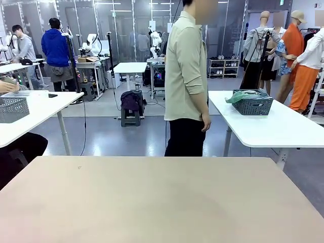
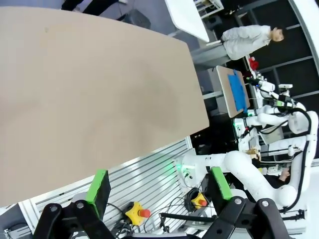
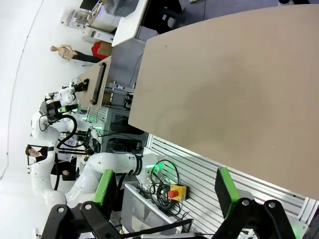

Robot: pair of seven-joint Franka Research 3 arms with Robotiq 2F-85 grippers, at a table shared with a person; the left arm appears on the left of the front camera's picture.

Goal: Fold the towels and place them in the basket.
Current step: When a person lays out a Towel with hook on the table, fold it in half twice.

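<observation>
**Claws wide, towel in basket**

My left claw (image 2: 159,181) gapes at the bench (image 1: 152,202) edge. The front view gives me the person (image 1: 186,76), then the basket (image 1: 253,106) on the right-hand white bench (image 1: 273,129), long axis crosswise, green towel (image 1: 242,96) heaped inside. My right claw (image 3: 164,185) gapes too.

I find no writing, label, brand, number or sign that I can read, neither across the table in front of me nor in what my two wrists see.
</observation>
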